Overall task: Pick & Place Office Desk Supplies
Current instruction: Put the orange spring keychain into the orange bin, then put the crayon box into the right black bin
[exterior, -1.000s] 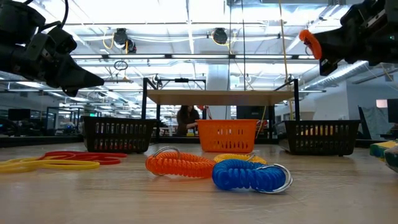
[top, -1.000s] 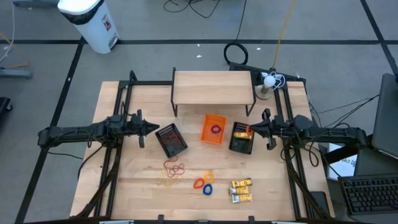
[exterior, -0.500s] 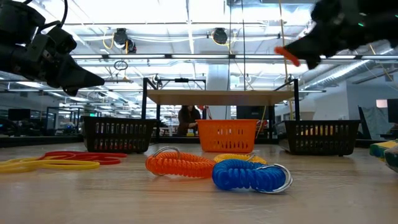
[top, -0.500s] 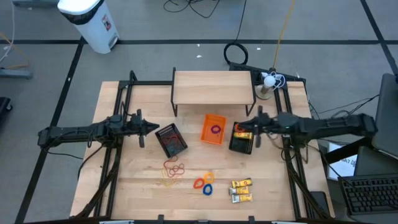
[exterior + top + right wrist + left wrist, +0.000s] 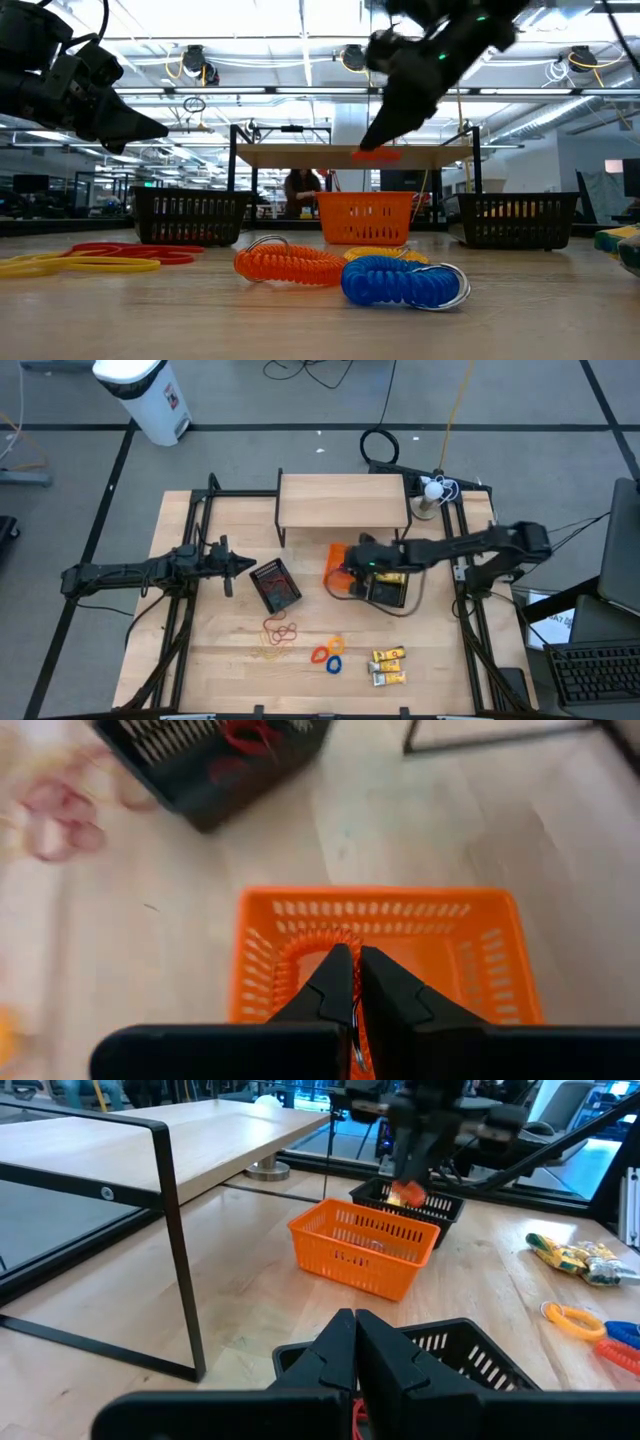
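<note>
While the right tool (image 5: 378,152) hangs over the orange plastic bin (image 5: 343,569), clamping an orange coiled ring (image 5: 300,952).
Released off-centre, the ring could bounce out; the left tool (image 5: 354,1342) waits pinched shut beside the left black bin.

A grey floor (image 5: 250,400) crossed by dark lines surrounds the wooden surface (image 5: 215,660). A white bin (image 5: 145,395) stands on it, with cables (image 5: 380,445) nearby. Ceiling lights (image 5: 270,25) glow over the open hall, where a person (image 5: 297,192) sits behind.

Orange plastic bin (image 5: 343,569) set mid-bench (image 5: 440,660), flanked by two black mesh bins (image 5: 275,585) (image 5: 389,582), wooden riser shelf (image 5: 343,500) placed behind, white trash can (image 5: 145,395) stood on the floor
</note>
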{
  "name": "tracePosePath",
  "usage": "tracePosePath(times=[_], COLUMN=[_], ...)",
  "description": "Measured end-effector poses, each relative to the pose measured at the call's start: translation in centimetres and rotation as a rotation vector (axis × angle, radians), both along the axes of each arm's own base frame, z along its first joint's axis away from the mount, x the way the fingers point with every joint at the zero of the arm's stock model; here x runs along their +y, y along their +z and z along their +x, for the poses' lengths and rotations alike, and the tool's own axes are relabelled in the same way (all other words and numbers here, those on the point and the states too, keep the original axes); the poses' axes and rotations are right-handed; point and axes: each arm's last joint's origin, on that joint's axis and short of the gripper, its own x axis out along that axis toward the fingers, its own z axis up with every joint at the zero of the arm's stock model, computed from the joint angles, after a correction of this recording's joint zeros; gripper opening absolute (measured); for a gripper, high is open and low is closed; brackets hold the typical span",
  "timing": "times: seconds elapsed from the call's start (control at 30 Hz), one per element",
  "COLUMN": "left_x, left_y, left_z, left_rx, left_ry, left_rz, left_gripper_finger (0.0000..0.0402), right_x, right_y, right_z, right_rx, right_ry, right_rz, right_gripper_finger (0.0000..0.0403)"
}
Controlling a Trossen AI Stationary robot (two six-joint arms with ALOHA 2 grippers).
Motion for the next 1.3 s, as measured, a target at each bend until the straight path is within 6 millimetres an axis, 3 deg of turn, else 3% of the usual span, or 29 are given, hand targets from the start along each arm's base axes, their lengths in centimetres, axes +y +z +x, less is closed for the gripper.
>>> tracePosePath(times=[0.3,0.43,0.6,0.77,0.9,1.03,1.1,1.3], left_x=[0.0,0.0,0.0,0.0,0.0,0.0,0.0,0.0], left_y=[0.0,0.0,0.0,0.0,0.0,0.0,0.0,0.0], left_z=[0.0,0.0,0.0,0.0,0.0,0.0,0.0,0.0], left_rx=[0.001,0.001,0.001,0.001,0.001,0.001,0.0,0.002], left_ry=[-0.001,-0.001,-0.001,-0.001,-0.001,-0.001,-0.001,-0.015], left_rz=[0.001,0.002,0.002,0.002,0.002,0.002,0.0,-0.003], left_gripper_finger=[0.001,0.001,0.001,0.001,0.001,0.001,0.001,0.001], right_x=[-2.2,-2.1,-1.9,-0.6,1.3,2.6,2.8,2.7], right_y=[-3.5,-3.7,-2.1,2.4,6.9,10.6,11.4,11.6], right_z=[1.7,1.7,1.2,-0.4,-2.9,-6.4,-8.5,-14.4], right_rx=[0.166,0.178,0.139,-0.02,-0.317,-0.582,-0.614,-0.842], right_ry=[-0.055,-0.023,-0.027,0.016,0.154,0.283,0.305,0.351], right_rz=[0.007,-0.02,-0.015,-0.032,-0.03,0.015,-0.009,0.001], right_gripper_finger=[0.0004,0.0051,0.014,0.0173,0.0136,0.0042,0.0012,0.0007])
